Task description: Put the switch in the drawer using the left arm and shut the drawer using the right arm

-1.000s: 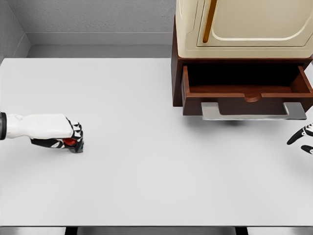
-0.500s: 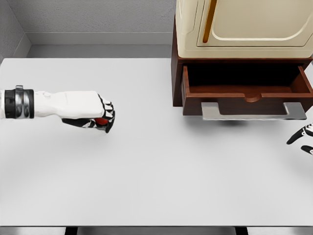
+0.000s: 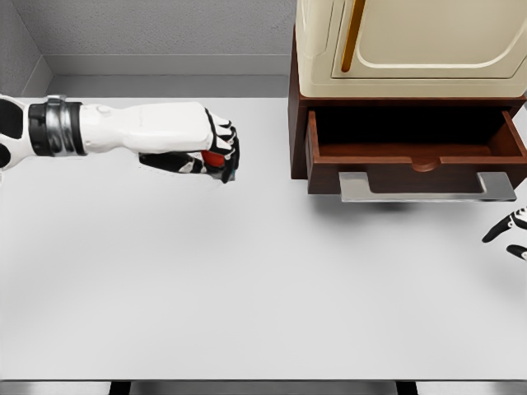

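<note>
The left hand (image 3: 216,152) is travelling up and right from the table's (image 3: 247,288) left edge toward the open drawer (image 3: 416,148), fingers curled tight around the red switch (image 3: 216,158), while the right hand (image 3: 512,233) is waiting with fingers loosely spread at the right edge.

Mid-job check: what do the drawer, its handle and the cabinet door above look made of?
It's a simulator render, so judge by looks only. The drawer looks like dark reddish-brown wood with a matte finish and faint grain. Its handle looks like brushed grey metal: flat, pale, with a soft sheen. The cabinet door looks cream painted or lacquered, smooth; its base material cannot be told.
</note>
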Robot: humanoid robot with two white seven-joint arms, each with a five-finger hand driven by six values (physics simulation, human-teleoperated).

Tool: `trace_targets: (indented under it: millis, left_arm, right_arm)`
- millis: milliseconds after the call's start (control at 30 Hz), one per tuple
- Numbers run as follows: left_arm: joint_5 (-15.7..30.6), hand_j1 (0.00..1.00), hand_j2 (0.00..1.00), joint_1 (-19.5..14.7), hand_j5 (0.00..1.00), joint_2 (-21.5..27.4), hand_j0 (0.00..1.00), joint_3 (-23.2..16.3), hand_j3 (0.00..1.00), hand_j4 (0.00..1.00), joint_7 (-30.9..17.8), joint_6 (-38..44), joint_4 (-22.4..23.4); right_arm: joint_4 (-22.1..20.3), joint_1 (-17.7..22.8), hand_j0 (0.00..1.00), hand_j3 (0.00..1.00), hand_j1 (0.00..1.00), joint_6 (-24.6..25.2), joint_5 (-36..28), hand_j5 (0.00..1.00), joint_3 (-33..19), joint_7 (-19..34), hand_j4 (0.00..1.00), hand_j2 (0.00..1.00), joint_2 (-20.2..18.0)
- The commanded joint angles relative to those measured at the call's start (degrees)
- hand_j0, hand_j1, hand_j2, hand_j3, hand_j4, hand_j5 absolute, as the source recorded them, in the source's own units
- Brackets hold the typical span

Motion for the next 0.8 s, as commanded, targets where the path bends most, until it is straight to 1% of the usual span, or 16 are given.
trace_targets:
  millis: [0,67,133,167,200,300,333,400,433,467,500,533,567,600,667,767]
  left_arm:
    - [0.68,0.35,0.35,-0.18,0.35,-4.11,0.35,0.10,0.35,0.35,0.11,0.28,0.80]
    - [0.60,0.35,0.35,-1.58,0.35,-6.66,0.35,0.10,0.35,0.35,0.11,0.28,1.68]
    - [0.33,0.35,0.35,-3.78,0.35,-10.44,0.35,0.01,0.35,0.35,0.11,0.28,4.49]
    - [0.25,0.35,0.35,-4.66,0.35,-11.23,0.35,0.01,0.35,0.35,0.11,0.28,4.58]
    - [0.16,0.35,0.35,-6.33,0.35,-12.64,0.35,0.01,0.35,0.35,0.11,0.28,5.11]
    - [0.07,0.35,0.35,-10.64,0.35,-18.26,0.35,-0.08,0.35,0.35,0.11,0.28,11.61]
    - [-0.02,0.35,0.35,-12.04,0.35,-20.80,0.35,-0.34,0.35,0.35,0.11,0.28,15.02]
    - [-0.11,0.35,0.35,-12.83,0.35,-24.59,0.35,-0.78,0.35,0.35,0.11,0.28,19.96]
    - [-0.11,0.35,0.35,-13.71,0.35,-26.70,0.35,-1.57,0.35,0.35,0.11,0.28,21.54]
    - [-0.19,0.35,0.35,-13.80,0.35,-28.81,0.35,-1.84,0.35,0.35,0.11,0.28,23.12]
    - [-0.37,0.35,0.35,-13.80,0.35,-29.51,0.35,-1.84,0.35,0.35,0.11,0.28,24.44]
    - [-1.69,0.35,0.35,-13.89,0.35,-31.36,0.35,-1.84,0.35,0.35,0.11,0.28,25.85]
    - [-1.86,0.35,0.35,-13.80,0.35,-33.12,0.35,-1.84,0.35,0.35,0.11,0.28,26.55]
    - [-2.13,0.35,0.35,-13.71,0.35,-35.31,0.35,-1.84,0.35,0.35,0.11,0.28,28.66]
    - [-4.58,0.35,0.35,-13.71,0.35,-38.65,0.35,-1.84,0.35,0.35,0.11,0.28,31.12]
    - [-6.35,0.35,0.35,-13.71,0.35,-41.73,0.35,-1.84,0.35,0.35,0.11,0.28,34.11]
  right_arm:
    - [-0.02,0.00,0.56,0.56,0.56,0.17,-0.44,0.56,-0.28,-0.02,0.56,0.56,-0.06]
    - [-0.02,0.09,0.57,0.57,0.57,0.17,-0.44,0.57,-0.28,-0.02,0.57,0.57,-0.06]
    - [-0.02,0.00,0.57,0.57,0.57,0.17,-0.44,0.57,-0.28,-0.02,0.57,0.57,-0.06]
    - [-0.02,0.09,0.57,0.57,0.57,0.17,-0.44,0.57,-0.28,-0.02,0.57,0.57,-0.06]
    - [-0.02,0.09,0.57,0.57,0.57,0.17,-0.44,0.57,-0.20,-0.02,0.57,0.57,-0.06]
    - [-0.02,0.09,0.57,0.57,0.57,0.17,-0.44,0.57,-0.20,-0.02,0.57,0.57,-0.06]
    - [-0.02,0.09,0.57,0.57,0.57,0.17,-0.44,0.57,-0.20,-0.02,0.57,0.57,-0.06]
    - [-0.02,0.09,0.57,0.57,0.57,0.17,-0.44,0.57,-0.11,-0.02,0.57,0.57,-0.06]
    - [-0.02,0.26,0.57,0.57,0.57,0.17,-0.44,0.57,-0.11,-0.02,0.57,0.57,-0.06]
    - [-0.02,0.35,0.57,0.57,0.57,0.17,-0.44,0.57,-0.11,-0.02,0.57,0.57,-0.06]
    - [-0.02,0.26,0.57,0.57,0.57,0.17,-0.44,0.57,-0.11,-0.02,0.57,0.57,-0.06]
    - [0.06,0.26,0.57,0.57,0.57,0.17,-0.44,0.57,-0.20,-0.02,0.57,0.57,-0.06]
    - [0.06,0.26,0.57,0.57,0.57,0.17,-0.44,0.57,-0.20,-0.02,0.57,0.57,-0.06]
    - [0.06,0.26,0.57,0.57,0.57,0.17,-0.44,0.57,-0.20,-0.02,0.57,0.57,-0.06]
    - [0.06,0.26,0.57,0.57,0.57,0.17,-0.44,0.57,-0.20,-0.02,0.57,0.57,0.02]
    - [0.07,0.35,0.57,0.57,0.57,0.17,-0.44,0.57,-0.99,-0.02,0.57,0.57,0.11]
